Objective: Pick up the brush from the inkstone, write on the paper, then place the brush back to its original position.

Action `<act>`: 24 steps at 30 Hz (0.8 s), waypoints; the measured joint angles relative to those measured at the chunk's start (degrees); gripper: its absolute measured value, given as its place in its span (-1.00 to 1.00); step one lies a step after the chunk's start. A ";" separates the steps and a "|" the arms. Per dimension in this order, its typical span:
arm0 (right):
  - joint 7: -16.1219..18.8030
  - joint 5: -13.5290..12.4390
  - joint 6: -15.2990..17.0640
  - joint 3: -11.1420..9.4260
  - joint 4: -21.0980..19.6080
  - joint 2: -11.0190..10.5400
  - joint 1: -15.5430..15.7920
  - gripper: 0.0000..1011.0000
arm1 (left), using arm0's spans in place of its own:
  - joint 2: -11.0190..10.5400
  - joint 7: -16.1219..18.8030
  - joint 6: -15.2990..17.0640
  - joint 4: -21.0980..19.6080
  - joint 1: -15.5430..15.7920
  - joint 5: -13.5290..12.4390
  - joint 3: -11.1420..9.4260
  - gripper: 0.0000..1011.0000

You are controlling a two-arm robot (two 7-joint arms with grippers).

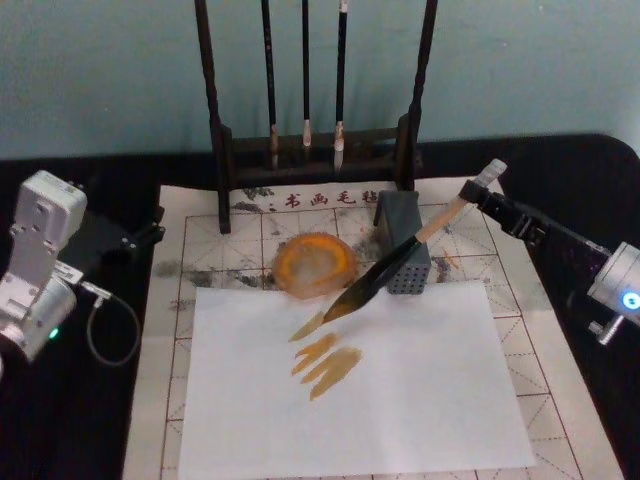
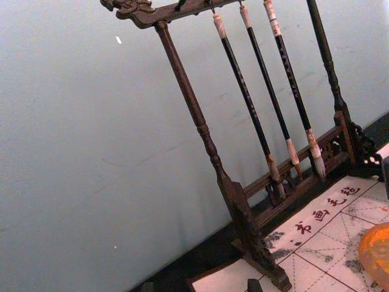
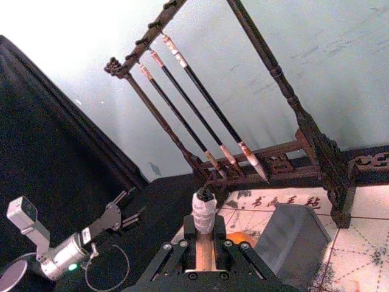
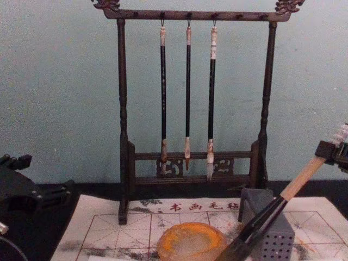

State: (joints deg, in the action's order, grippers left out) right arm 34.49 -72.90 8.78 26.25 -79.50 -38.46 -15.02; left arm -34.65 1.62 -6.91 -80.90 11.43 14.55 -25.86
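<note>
My right gripper (image 1: 478, 197) is shut on the upper handle of the brush (image 1: 400, 255), just below its white wrapped end (image 3: 205, 210). The brush slants down to the left, and its dark bristles touch a plain white sheet (image 1: 400, 400) near several amber strokes (image 1: 325, 362). That sheet lies on the paper (image 1: 215, 250) with red grid lines. The round orange inkstone (image 1: 315, 265) sits just behind the bristle tip, with nothing resting on it. My left gripper (image 1: 150, 230) rests open at the table's left side, apart from everything.
A dark wooden rack (image 1: 315, 150) with three thin hanging brushes stands at the back. A grey perforated box (image 1: 405, 250) sits right of the inkstone, under the slanted brush handle. A cable loop (image 1: 110, 325) hangs from my left arm over the black table at the left.
</note>
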 joint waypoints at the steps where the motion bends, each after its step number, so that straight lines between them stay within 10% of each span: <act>1: 0.00 -0.02 -0.03 0.00 0.02 0.02 0.02 -0.64 | 0.00 0.00 0.00 0.00 0.00 0.00 0.00 0.98; 24: -2.15 -3.52 -1.62 -1.08 3.75 4.98 -1.15 -0.64 | 0.00 0.00 0.00 0.00 0.00 0.00 0.00 0.98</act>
State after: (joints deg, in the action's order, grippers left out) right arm 32.34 -76.43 7.16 25.17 -75.76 -33.48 -16.17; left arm -34.65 1.62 -6.91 -80.90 11.43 14.55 -25.86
